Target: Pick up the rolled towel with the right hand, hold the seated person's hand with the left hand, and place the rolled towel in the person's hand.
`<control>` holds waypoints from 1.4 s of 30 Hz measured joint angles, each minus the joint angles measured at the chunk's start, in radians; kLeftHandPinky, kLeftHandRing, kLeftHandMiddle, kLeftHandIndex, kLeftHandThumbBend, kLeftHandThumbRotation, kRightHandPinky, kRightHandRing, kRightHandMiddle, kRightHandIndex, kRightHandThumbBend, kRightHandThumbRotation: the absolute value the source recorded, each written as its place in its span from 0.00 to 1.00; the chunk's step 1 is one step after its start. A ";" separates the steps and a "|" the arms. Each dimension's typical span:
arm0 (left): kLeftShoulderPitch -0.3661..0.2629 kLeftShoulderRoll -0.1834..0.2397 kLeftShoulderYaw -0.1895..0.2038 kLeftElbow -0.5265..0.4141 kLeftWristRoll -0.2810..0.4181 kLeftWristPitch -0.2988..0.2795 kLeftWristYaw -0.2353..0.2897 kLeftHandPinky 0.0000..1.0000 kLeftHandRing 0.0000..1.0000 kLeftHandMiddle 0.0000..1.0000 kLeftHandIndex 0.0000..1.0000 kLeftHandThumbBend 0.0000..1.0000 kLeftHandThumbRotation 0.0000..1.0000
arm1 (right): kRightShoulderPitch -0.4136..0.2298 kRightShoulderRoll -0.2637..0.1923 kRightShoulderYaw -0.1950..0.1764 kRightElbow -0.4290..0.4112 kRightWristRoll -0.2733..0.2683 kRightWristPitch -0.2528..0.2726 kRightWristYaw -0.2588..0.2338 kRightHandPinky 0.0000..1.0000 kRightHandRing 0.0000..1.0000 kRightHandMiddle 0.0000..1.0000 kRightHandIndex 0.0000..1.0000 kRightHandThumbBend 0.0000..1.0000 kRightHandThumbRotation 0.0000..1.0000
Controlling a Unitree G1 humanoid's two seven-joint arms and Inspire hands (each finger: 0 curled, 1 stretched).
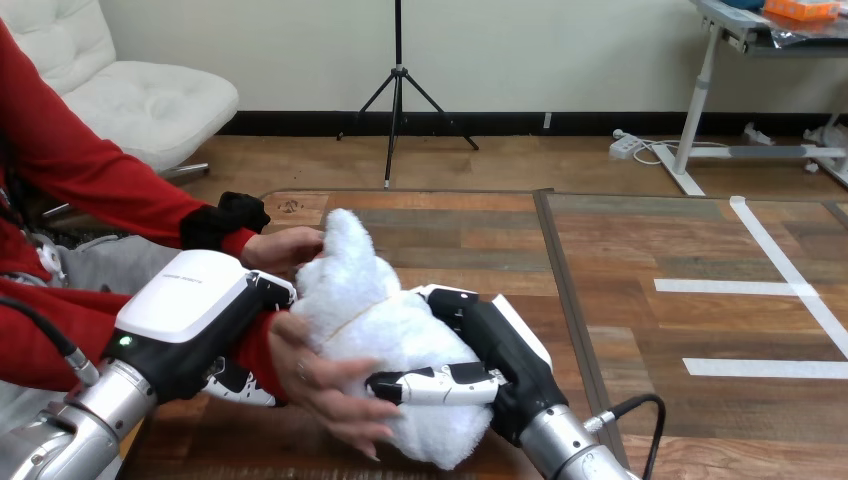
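1. Head view: your right hand (500, 350) is closed on the towel (375, 320), with the thumb across its near side and the fingers round its far side. The roll sits left of centre over the bench (460, 240), between your two hands.
2. Your left hand (190, 310) is clasped on the person's wrist at the red sleeve, with its fingers curled under the wrist.
3. The person's near hand (320, 385) lies open against the towel's near-left side, fingers spread across its near face. The person's far hand (285, 248) touches the towel's far end.
4. This looks like the hand-over itself, so press the roll fully into the near palm before you loosen anything.
5. Grip the wrist lightly and hold it level, so the palm stays turned to the roll.
6. Open the right hand slowly, thumb first, and only once the person's fingers close on the towel.
7. Then draw the right hand off to the right, so its fingers don't snag the pile.
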 measured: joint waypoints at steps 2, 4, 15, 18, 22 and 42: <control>0.000 0.000 0.001 -0.004 0.000 0.001 -0.001 0.35 0.36 0.40 0.42 0.79 0.00 | 0.004 0.000 0.006 -0.010 -0.001 -0.004 -0.001 0.00 0.00 0.03 0.00 0.37 0.00; 0.000 0.000 0.002 -0.009 0.000 0.002 -0.003 0.35 0.36 0.40 0.42 0.80 0.00 | 0.012 0.001 0.012 -0.027 -0.003 -0.004 -0.002 0.00 0.00 0.03 0.00 0.37 0.00; 0.000 -0.005 0.016 -0.019 0.000 0.002 -0.003 0.35 0.36 0.41 0.42 0.79 0.00 | 0.064 0.000 0.041 -0.126 -0.021 -0.004 -0.025 0.00 0.00 0.03 0.00 0.38 0.00; 0.000 -0.007 0.016 -0.020 0.000 0.001 -0.003 0.35 0.36 0.41 0.42 0.80 0.00 | 0.074 0.000 0.044 -0.145 -0.030 -0.003 -0.030 0.00 0.00 0.03 0.00 0.38 0.00; 0.000 -0.010 0.016 -0.020 0.000 0.000 -0.003 0.35 0.36 0.40 0.42 0.80 0.00 | 0.089 -0.001 0.045 -0.162 -0.033 0.000 -0.031 0.00 0.00 0.03 0.00 0.38 0.00; 0.000 -0.018 0.017 -0.020 0.000 -0.001 -0.003 0.36 0.37 0.41 0.42 0.79 0.00 | 0.101 -0.010 0.045 -0.176 -0.029 0.022 -0.030 0.00 0.00 0.03 0.00 0.37 0.00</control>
